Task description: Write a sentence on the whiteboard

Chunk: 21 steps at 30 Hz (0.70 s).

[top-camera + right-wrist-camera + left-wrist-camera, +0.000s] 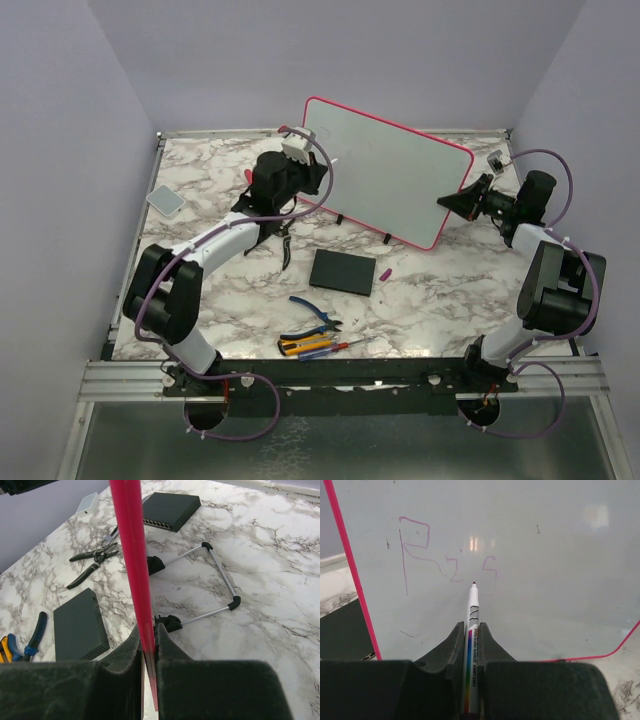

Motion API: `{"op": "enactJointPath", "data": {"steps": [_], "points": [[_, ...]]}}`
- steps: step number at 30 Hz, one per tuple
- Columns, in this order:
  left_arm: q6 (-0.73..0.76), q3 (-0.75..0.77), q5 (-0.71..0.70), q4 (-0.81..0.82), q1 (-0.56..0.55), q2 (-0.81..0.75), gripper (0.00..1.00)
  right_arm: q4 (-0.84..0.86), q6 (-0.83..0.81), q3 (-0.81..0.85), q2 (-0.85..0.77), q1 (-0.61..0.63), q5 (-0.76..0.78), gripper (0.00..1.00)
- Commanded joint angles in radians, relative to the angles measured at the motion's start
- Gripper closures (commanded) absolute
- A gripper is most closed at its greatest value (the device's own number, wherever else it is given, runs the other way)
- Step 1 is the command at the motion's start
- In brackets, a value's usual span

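The whiteboard (385, 180), pink-red framed, stands tilted on wire legs at the table's back middle. My left gripper (300, 170) is at its left part, shut on a white whiteboard marker (472, 630) with a rainbow stripe. The marker's tip sits just off or at the board face (545, 570), below the pink lettering (440, 555) that reads roughly "R z s". My right gripper (452, 200) is shut on the board's right edge; the pink frame (132, 560) runs between its fingers (170, 650).
A black square slab (342, 271) lies in front of the board. Blue pliers (315, 312), yellow-handled tools (305, 346) and a small pink cap (385, 272) lie nearer. A grey pad (165, 199) sits at left. The board's wire stand (220, 580) rests behind.
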Motion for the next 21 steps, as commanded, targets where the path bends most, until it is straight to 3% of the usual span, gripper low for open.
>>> {"op": "enactJointPath", "data": {"steps": [1,21], "points": [[0.009,-0.031,0.035,-0.01,-0.02,-0.075,1.0,-0.042,-0.03,-0.019,0.031,0.004,0.089,0.99],[0.004,0.124,-0.02,-0.025,-0.109,0.08,1.0,-0.033,0.001,-0.022,0.028,0.004,0.085,0.99]]}}
